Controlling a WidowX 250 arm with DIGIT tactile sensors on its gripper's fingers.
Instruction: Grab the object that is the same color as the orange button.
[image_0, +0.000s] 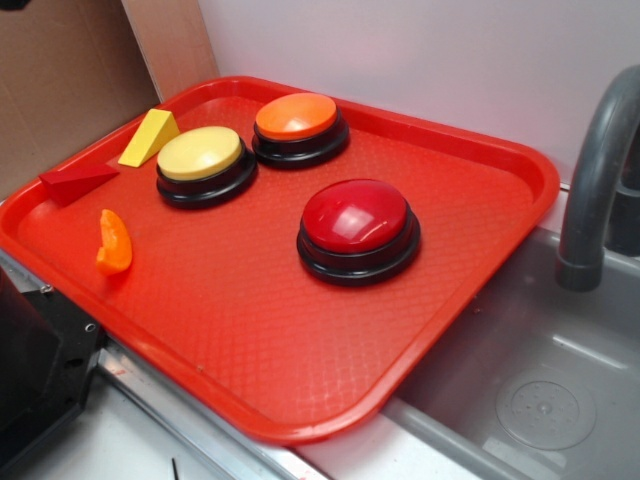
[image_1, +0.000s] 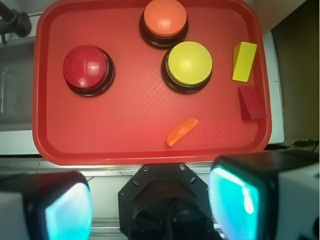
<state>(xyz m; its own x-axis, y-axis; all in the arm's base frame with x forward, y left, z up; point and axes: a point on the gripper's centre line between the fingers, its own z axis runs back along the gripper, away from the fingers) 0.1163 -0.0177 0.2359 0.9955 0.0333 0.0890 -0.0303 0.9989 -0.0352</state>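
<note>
**Inspector:** Report the tray's contents.

**Arm:** A red tray (image_0: 470, 250) holds three buttons on black bases. The orange button (image_0: 297, 118) sits at the far rim, the yellow button (image_0: 201, 155) just beside it, and the red button (image_0: 356, 217) apart from both, nearer the tray's middle.

**Inspector:** And the small pieces?

**Arm:** The slice (image_0: 114, 243), small, glossy and orange, lies on the tray floor near the front rim, touching nothing. In my wrist view it sits below the yellow button, toward me. A yellow wedge (image_0: 150, 138) and a red wedge (image_0: 77, 182) lie at the tray's side edge, near each other and apart from the slice.

**Inspector:** State of your fingers?

**Arm:** My fingers (image_1: 70, 212) are spread wide, one at each lower corner of the wrist view, with nothing between them. They hang short of the tray's near rim, well apart from the slice.

**Inspector:** Surroundings?

**Arm:** A grey sink (image_0: 545, 390) with a curved faucet (image_0: 595, 180) lies beside the tray. Whether the tray rests on a bench I cannot tell; only a metal edge shows under its near rim.
</note>
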